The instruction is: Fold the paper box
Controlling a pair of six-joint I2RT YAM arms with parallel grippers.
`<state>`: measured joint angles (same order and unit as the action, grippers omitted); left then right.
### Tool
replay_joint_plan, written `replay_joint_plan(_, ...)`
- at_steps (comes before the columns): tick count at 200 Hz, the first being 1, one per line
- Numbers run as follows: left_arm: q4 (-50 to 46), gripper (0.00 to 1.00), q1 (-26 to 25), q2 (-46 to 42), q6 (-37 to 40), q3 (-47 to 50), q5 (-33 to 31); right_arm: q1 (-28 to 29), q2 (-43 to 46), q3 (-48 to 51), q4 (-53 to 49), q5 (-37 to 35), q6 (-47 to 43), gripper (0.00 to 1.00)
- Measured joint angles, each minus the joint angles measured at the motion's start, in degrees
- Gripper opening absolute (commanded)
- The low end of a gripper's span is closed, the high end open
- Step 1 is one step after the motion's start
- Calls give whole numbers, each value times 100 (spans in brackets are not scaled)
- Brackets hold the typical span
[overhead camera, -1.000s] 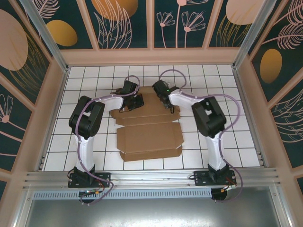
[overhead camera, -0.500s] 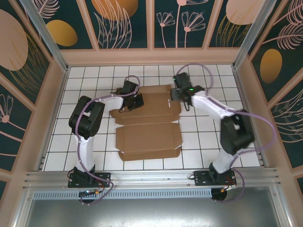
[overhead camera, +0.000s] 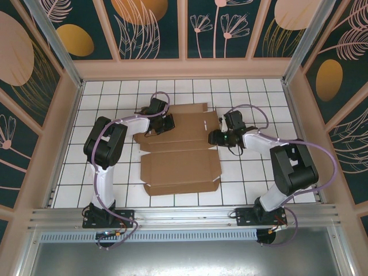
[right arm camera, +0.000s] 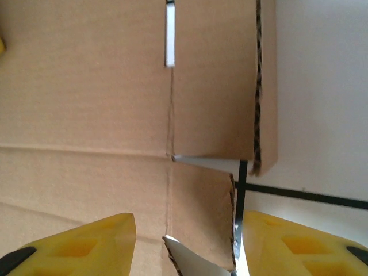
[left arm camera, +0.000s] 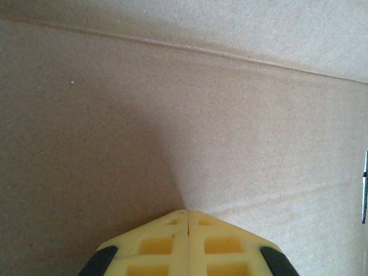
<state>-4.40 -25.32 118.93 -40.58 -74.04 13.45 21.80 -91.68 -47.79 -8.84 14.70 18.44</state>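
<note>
The paper box (overhead camera: 181, 158) lies opened out as a wide brown sheet on the table's middle, its creases running left to right. My left gripper (overhead camera: 154, 130) is shut, and its yellow tip (left arm camera: 188, 214) presses down on bare cardboard (left arm camera: 230, 115) at the sheet's rear left. My right gripper (overhead camera: 214, 138) hovers at the sheet's right edge, open. Its yellow fingers (right arm camera: 86, 244) stand on either side of a small side flap (right arm camera: 201, 213) without touching it. A slot (right arm camera: 169, 40) shows in the panel beyond.
The white tiled table (overhead camera: 259, 172) has free tiles left and right of the sheet. Wooden walls (overhead camera: 184, 69) close in the back and both sides. An aluminium rail (overhead camera: 184, 215) runs along the near edge by the arm bases.
My right arm left the rear panel, moved toward the near side and came to the sheet's right edge, with its gripper now open. The left arm has stayed put.
</note>
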Motion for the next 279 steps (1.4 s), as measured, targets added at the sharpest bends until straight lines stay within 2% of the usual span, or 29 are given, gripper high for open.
replay_joint_plan(58,74,0,0,0,-17,28,9,151,-245,17,352,350,118,49)
replay_joint_plan(116,85,0,0,0,-20,37,26,892,-662,-658,289,385,-9,44)
replay_joint_plan(146,127,0,4,0,-20,55,109,916,-815,-741,109,177,-74,47)
replay_joint_plan(177,94,0,9,-52,-11,55,186,960,-216,-809,-76,-273,-262,51)
replay_joint_plan(216,0,33,127,-723,120,55,586,1182,125,-1523,-175,-704,-601,55)
replay_joint_plan(226,-7,52,256,-1012,109,55,708,1231,28,-1705,-208,-800,-693,56)
replay_joint_plan(230,-2,57,326,-1130,175,57,763,1255,-39,-1770,-214,-841,-728,56)
replay_joint_plan(260,74,62,1058,-2002,319,328,828,1521,-920,-2402,-494,-1220,-973,56)
replay_joint_plan(279,-59,62,1469,-2479,557,686,348,1703,-1569,-2684,-669,-1502,-1091,56)
